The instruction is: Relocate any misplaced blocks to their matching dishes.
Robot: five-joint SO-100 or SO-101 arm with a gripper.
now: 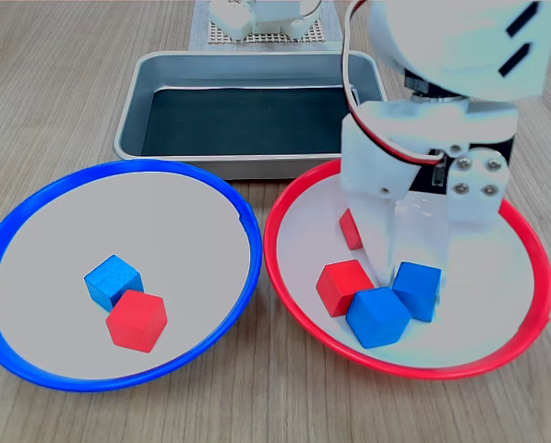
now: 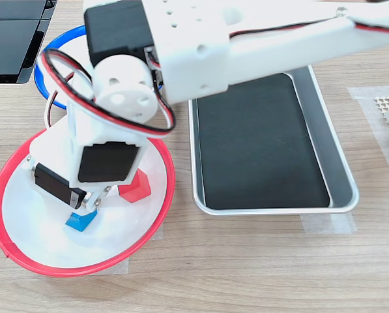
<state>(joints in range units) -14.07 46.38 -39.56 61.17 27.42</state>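
Note:
The red-rimmed dish (image 1: 497, 355) (image 2: 25, 257) holds two blue blocks (image 1: 378, 317) (image 1: 418, 288) and two red blocks (image 1: 341, 286) (image 1: 351, 229), the farther red one half hidden by the arm. My white gripper (image 1: 415, 263) (image 2: 90, 203) reaches down into this dish, its fingers on either side of the right-hand blue block; whether they press on it is unclear. In the second exterior view only one blue block (image 2: 80, 220) and one red block (image 2: 135, 188) show under the arm. The blue-rimmed dish (image 1: 35, 212) (image 2: 47, 65) holds a blue block (image 1: 113, 281) touching a red block (image 1: 137, 321).
A rectangular grey metal tray (image 1: 132, 111) (image 2: 337, 156) with a black bottom stands behind the dishes in the first exterior view. The arm's base sits on a white perforated mat (image 1: 221, 35) beyond the tray. A dark device (image 2: 12, 32) lies at the second exterior view's upper left.

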